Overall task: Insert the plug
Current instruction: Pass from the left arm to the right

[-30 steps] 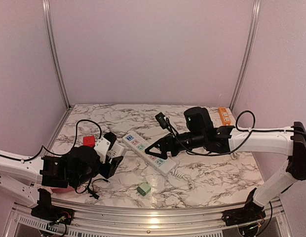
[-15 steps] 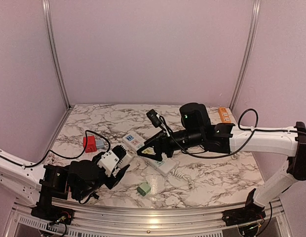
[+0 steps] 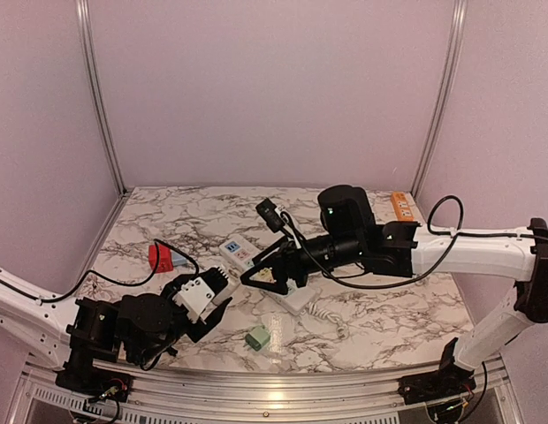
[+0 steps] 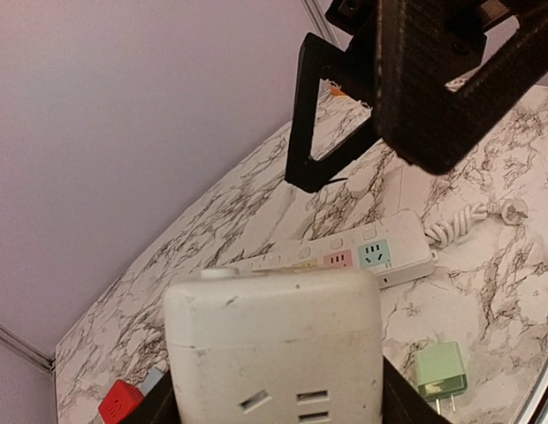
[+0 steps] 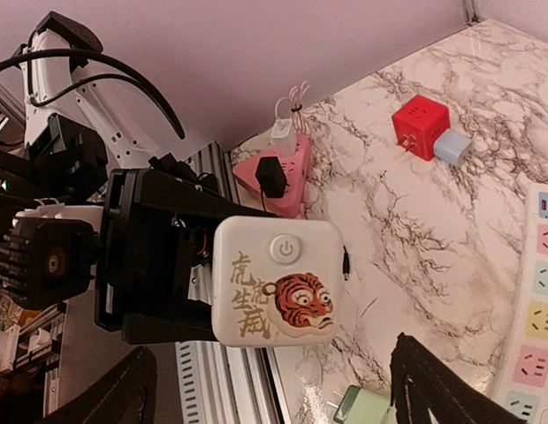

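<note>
— How are the arms set?
— The left gripper is raised by the near edge, clamped on a white socket block. The right gripper reaches over the long power strip, fingers spread wide and empty.
— Any change?
— The right one has pushed further left, toward the block. The left has drawn back nearer the front rail.
— And the plug?
— The green plug lies loose on the table near the front, touched by neither gripper. A red cube sits far left.

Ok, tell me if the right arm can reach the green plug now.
Probably yes: the right gripper hangs open and empty above the power strip, nothing lying between it and the green plug.
</note>
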`<state>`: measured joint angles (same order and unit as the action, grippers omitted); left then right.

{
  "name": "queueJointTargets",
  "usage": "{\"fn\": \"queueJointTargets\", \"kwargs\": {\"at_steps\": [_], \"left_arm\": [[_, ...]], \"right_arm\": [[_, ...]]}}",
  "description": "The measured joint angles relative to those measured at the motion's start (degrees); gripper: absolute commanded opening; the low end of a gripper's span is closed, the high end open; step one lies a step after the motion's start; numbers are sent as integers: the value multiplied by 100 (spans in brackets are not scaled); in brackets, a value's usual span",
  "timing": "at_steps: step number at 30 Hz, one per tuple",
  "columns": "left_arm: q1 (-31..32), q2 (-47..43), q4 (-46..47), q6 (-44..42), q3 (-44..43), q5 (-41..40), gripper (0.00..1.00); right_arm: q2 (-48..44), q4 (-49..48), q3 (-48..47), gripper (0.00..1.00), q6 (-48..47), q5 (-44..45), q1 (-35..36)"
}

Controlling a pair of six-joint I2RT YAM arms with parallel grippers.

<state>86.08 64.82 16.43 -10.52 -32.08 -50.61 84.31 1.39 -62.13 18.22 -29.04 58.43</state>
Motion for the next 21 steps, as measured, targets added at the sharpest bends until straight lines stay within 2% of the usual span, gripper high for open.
{"fn": "queueJointTargets", "kwargs": {"at_steps": [17, 21], "left_arm": [[271, 83, 155, -229, -66, -46, 0], [315, 107, 199, -240, -70, -50, 0]], "right_arm": [[619, -227, -199, 85, 90, -369, 116], [813, -297, -363, 81, 125, -527, 188]]}}
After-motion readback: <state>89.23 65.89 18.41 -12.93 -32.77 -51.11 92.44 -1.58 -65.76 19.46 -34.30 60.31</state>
